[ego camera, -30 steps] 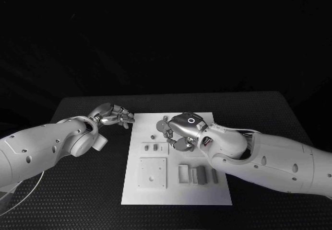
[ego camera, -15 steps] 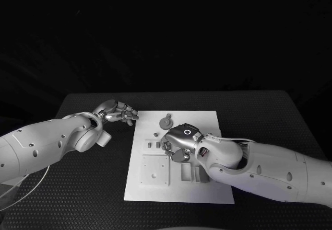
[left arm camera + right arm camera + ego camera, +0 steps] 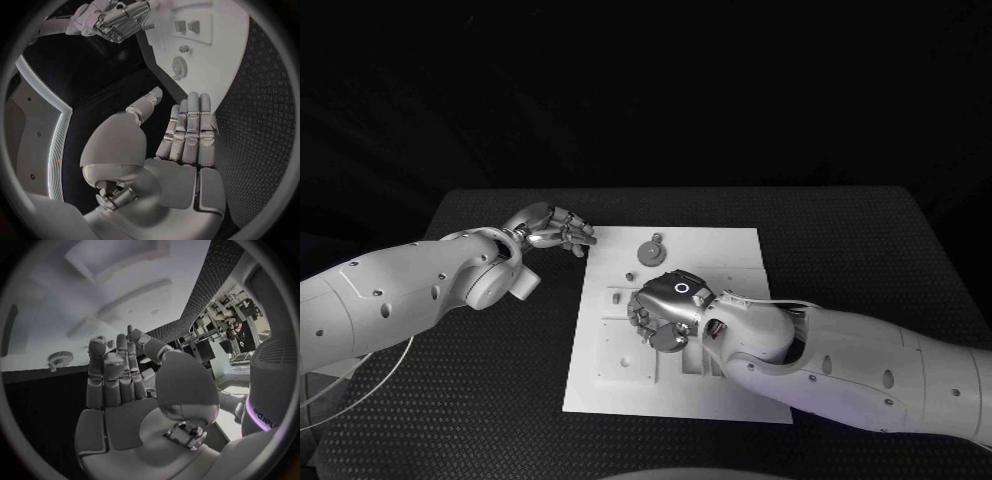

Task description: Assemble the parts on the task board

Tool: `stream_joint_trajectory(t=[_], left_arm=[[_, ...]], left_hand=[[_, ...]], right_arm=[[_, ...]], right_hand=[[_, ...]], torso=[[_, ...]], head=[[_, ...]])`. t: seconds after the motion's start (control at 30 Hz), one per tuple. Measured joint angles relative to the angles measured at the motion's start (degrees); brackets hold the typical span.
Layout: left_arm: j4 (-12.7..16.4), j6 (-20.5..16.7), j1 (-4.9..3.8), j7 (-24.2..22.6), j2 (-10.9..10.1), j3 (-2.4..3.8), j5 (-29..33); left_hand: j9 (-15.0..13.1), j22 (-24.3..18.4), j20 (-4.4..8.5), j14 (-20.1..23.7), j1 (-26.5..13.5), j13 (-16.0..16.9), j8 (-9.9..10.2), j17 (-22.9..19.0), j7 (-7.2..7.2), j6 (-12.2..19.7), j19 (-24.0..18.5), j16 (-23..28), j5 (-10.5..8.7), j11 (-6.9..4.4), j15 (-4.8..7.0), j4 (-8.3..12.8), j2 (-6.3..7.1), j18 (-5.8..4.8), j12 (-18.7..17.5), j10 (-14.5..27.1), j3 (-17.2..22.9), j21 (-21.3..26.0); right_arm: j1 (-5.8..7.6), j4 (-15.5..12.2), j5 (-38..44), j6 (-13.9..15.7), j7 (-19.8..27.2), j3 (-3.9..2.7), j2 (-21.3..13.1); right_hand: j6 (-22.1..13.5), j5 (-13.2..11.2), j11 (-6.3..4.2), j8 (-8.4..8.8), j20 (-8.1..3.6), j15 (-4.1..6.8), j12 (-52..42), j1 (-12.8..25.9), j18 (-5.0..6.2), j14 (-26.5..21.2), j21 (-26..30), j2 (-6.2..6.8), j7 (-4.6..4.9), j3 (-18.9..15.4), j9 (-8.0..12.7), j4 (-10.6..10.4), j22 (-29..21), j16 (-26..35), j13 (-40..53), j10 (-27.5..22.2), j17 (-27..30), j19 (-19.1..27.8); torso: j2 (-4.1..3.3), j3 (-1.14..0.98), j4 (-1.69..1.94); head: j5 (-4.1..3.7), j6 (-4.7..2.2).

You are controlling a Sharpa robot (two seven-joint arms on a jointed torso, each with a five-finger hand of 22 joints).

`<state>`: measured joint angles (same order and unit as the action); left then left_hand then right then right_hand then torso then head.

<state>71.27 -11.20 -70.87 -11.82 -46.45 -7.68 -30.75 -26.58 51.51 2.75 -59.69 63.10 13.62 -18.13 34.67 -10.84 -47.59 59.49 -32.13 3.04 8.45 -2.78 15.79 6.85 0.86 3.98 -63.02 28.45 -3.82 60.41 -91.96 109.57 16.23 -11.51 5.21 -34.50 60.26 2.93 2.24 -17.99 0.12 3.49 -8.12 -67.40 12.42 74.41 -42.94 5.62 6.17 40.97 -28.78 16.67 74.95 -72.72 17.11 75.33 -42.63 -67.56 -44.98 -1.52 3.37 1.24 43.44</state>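
Note:
The white task board (image 3: 733,250) lies in the middle of the black table. A round grey part (image 3: 651,250) rests on its far half, and small grey pieces (image 3: 617,296) sit near its left edge. My right hand (image 3: 664,310) hovers over the board's middle, fingers closed, most likely on a small part. The right wrist view shows that hand (image 3: 119,385) with curled fingers and the round part (image 3: 60,358) beyond it. My left hand (image 3: 553,228) floats beside the board's far left corner. In the left wrist view this hand (image 3: 181,145) is flat and empty, with the round part (image 3: 179,67) ahead of it.
A square recessed plate (image 3: 620,350) takes up the board's near left area. My right forearm (image 3: 834,360) covers the board's near right part. Bare black table (image 3: 488,380) lies left of the board and less of it (image 3: 862,240) to the right.
My right hand has moved from the round part at the board's far end toward me, over the board's middle. The camera has shifted. My left hand stays by the far left corner.

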Motion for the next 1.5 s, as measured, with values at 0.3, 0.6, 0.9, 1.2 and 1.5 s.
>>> stream_joint_trajectory(t=[0.3,0.6,0.9,1.2,1.5], left_arm=[[0.03,0.02,0.0,0.02,-0.08,-0.02,0.0],[0.09,0.04,0.0,0.04,-0.18,-0.01,0.0],[0.1,0.04,0.0,0.06,-0.3,-0.01,0.0],[0.1,0.07,0.0,0.09,-0.28,-0.01,0.0],[0.17,0.08,0.0,0.11,-0.31,-0.01,0.0]], left_hand=[[0.0,-0.05,0.0,0.0,0.0,0.0,0.0,0.05,0.0,0.0,0.0,0.22,0.0,0.0,0.0,0.0,0.0,0.0,0.0,0.0,0.0,0.0],[0.0,-0.1,0.0,0.0,0.0,-0.05,0.0,0.11,0.0,0.0,0.0,0.22,0.0,-0.01,0.0,0.0,0.0,0.0,0.0,-0.01,0.0,0.0],[-0.01,-0.11,0.0,0.0,0.0,-0.06,0.0,0.21,0.0,0.0,0.0,0.22,0.0,-0.01,0.0,0.0,0.0,0.0,0.0,-0.01,0.0,0.0],[-0.01,-0.15,0.0,0.0,0.0,-0.1,0.0,0.26,0.0,0.0,0.0,0.22,0.0,-0.01,0.0,0.0,0.0,0.0,0.0,-0.01,0.0,0.0],[-0.01,-0.2,0.0,0.01,0.0,-0.15,0.0,0.33,0.0,0.0,0.0,0.44,0.0,-0.01,0.0,0.0,0.0,0.0,0.0,-0.01,0.0,0.0]], right_arm=[[-0.26,0.52,0.1,-0.34,0.06,0.49,0.05],[-0.27,0.27,0.1,-0.79,0.1,0.68,-0.52],[-0.27,0.22,0.13,-0.99,0.1,0.83,-0.58],[-0.27,0.26,0.16,-1.09,0.1,1.06,-0.51],[-0.36,0.43,0.12,-1.32,0.14,1.28,-0.31]], right_hand=[[0.02,0.26,0.0,0.03,0.01,0.0,0.03,-0.03,0.0,0.0,0.0,-0.03,0.02,0.0,0.02,0.0,-0.01,0.0,0.02,-0.02,0.05,0.0],[0.02,0.27,0.01,0.16,-0.11,0.0,0.21,-0.03,0.0,0.0,0.0,-0.03,0.02,-0.01,0.03,0.0,-0.01,0.0,0.11,-0.2,0.05,-0.13],[0.0,0.27,0.01,0.19,-0.18,0.0,0.24,-0.03,0.01,0.0,0.0,-0.03,0.01,-0.02,0.0,0.0,-0.02,0.0,0.11,-0.23,0.09,-0.12],[-0.02,0.23,0.0,0.2,-0.26,0.01,0.24,-0.03,0.0,-0.01,0.0,-0.03,-0.02,-0.02,0.0,0.01,-0.02,0.0,0.11,0.02,0.1,-0.05],[-0.03,0.17,0.0,0.22,-0.23,0.01,0.25,-0.02,0.0,-0.01,0.0,-0.02,-0.02,-0.03,0.01,0.01,-0.02,0.0,0.2,0.02,0.11,-0.02]], torso=[[-0.01,0.03,0.02],[-0.01,0.1,0.01],[0.0,0.08,-0.03],[0.01,0.07,-0.03],[0.01,0.08,0.01]], head=[[0.29,0.23],[0.48,0.38],[0.44,0.31],[0.41,0.27],[0.31,0.27]])
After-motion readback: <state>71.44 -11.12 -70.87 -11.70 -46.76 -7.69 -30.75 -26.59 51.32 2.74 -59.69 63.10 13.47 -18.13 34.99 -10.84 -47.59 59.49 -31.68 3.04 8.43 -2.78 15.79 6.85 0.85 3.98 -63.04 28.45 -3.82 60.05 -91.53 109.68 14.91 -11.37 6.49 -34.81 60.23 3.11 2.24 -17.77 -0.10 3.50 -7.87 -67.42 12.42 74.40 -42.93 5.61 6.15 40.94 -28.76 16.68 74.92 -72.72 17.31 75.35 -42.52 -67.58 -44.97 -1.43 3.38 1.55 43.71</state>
